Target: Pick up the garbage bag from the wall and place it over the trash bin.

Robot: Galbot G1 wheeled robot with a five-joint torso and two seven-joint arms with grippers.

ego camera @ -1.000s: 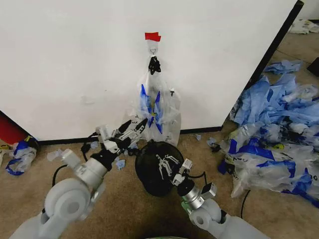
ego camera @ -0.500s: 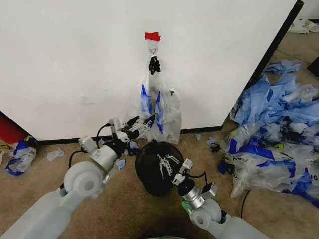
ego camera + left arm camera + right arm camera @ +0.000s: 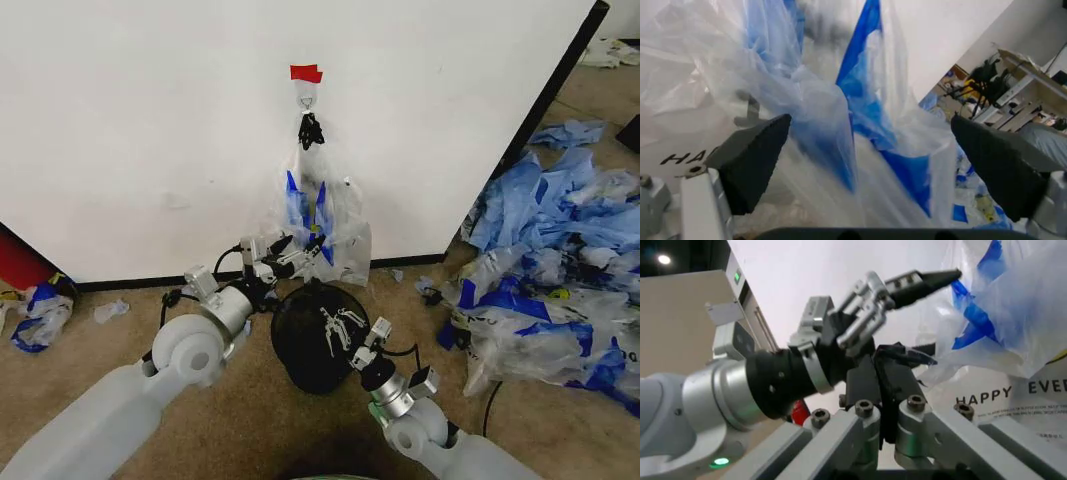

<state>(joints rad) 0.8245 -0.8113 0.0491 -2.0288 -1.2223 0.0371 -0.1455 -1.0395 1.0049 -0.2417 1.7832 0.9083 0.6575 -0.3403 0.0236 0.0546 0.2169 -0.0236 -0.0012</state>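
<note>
Left tool (image 3: 300,250) now nearer garbage bag (image 3: 320,225), littered brown floor (image 3: 200,300).

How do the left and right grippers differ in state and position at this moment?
The left gripper is open, its dark fingers spread around the see-through blue-patched plastic garbage bag hanging on the white wall. The right gripper is shut, held lower over the black mesh trash bin. Both are metal with dark fingertips.

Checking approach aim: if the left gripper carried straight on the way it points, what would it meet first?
Probably the garbage bag: the left gripper is open with the blue-and-clear plastic directly between its fingers, hanging on the wall. Contact isn't confirmed.
</note>
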